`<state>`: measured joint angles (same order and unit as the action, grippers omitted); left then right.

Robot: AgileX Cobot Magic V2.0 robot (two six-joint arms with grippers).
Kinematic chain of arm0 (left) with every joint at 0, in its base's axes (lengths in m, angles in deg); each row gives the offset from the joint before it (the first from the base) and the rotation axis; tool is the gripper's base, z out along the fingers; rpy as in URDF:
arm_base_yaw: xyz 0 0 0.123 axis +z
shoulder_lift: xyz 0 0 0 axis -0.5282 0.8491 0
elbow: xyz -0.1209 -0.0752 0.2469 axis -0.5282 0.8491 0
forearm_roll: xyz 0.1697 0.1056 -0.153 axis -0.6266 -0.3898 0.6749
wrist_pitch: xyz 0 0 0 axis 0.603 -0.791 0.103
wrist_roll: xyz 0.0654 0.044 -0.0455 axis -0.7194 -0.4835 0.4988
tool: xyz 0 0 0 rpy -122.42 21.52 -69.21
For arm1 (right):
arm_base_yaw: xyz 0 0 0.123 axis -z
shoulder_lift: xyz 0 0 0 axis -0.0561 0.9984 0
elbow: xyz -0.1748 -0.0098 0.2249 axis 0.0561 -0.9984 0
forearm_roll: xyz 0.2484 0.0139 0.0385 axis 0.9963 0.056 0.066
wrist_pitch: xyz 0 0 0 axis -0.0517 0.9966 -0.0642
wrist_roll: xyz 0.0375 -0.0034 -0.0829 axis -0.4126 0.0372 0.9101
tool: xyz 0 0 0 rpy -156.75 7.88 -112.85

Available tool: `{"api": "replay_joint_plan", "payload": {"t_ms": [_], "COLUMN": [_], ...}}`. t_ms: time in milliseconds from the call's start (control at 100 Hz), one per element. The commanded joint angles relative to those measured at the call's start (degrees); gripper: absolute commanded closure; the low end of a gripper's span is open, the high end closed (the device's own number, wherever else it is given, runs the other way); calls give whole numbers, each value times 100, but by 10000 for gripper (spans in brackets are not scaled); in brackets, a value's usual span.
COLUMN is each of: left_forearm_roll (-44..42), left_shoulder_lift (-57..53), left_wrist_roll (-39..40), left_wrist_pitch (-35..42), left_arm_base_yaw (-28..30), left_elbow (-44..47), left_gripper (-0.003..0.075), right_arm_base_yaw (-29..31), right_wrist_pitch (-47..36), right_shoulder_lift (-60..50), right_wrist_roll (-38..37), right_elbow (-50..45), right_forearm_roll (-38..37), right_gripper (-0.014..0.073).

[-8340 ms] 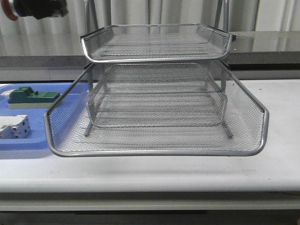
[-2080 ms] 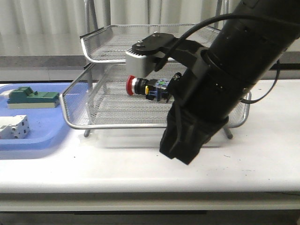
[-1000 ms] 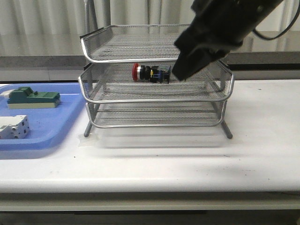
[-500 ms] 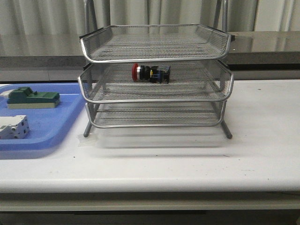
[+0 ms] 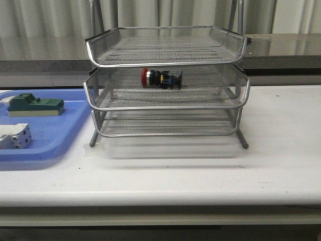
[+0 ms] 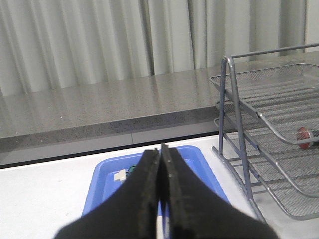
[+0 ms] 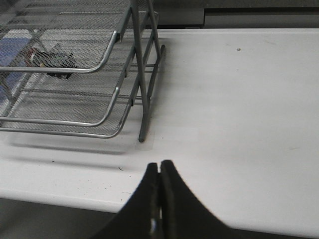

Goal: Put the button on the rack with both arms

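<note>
White bench (image 5: 281, 165) in front, smooth, few small dark specks. Behind it grey speckled stone ledge (image 6: 75, 112). Pale pleated curtains (image 6: 99, 40) cover back wall.

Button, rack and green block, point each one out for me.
button (image 5: 161, 79), front view, on its black body.
rack (image 5: 165, 64), front view, on the top tier's front rim.
green block (image 5: 34, 104), front view, on its top.

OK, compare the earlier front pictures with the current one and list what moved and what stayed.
The small red-headed push-button switch, earlier carried by the arms, has been let go and lies on its side in the middle tier of the three-tier silver wire-mesh rack. That tier, earlier pulled out toward the camera, is pushed back in. Both arms have left the front view. The flat blue plastic tray and its blocks are unchanged.
</note>
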<state>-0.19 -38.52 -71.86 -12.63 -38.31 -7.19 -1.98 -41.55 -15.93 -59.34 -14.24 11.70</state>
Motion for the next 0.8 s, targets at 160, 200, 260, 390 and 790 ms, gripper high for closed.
{"api": "replay_joint_plan", "payload": {"t_ms": [160,200,260,390,790], "left_forearm_roll": [58,58,58,58,58], "left_shoulder_lift": [42,42,42,42,42], "left_wrist_roll": [63,63,63,63,63], "left_wrist_pitch": [480,480,480,480,480], "left_arm_base_yaw": [18,18,18,18,18], "left_elbow": [-170,-170,-170,-170,-170], "left_gripper": [740,740,740,740,740], "right_arm_base_yaw": [44,44,44,44,44], "right_wrist_pitch": [-141,-141,-141,-146,-500], "right_shoulder_lift": [-418,-418,-418,-418,-705], "right_wrist_roll": [-4,-4,-4,-4,-4], "right_elbow": [49,49,49,49,-284], "right_forearm_roll": [-30,-30,-30,-30,-338], "right_gripper": [654,654,654,654,654]}}
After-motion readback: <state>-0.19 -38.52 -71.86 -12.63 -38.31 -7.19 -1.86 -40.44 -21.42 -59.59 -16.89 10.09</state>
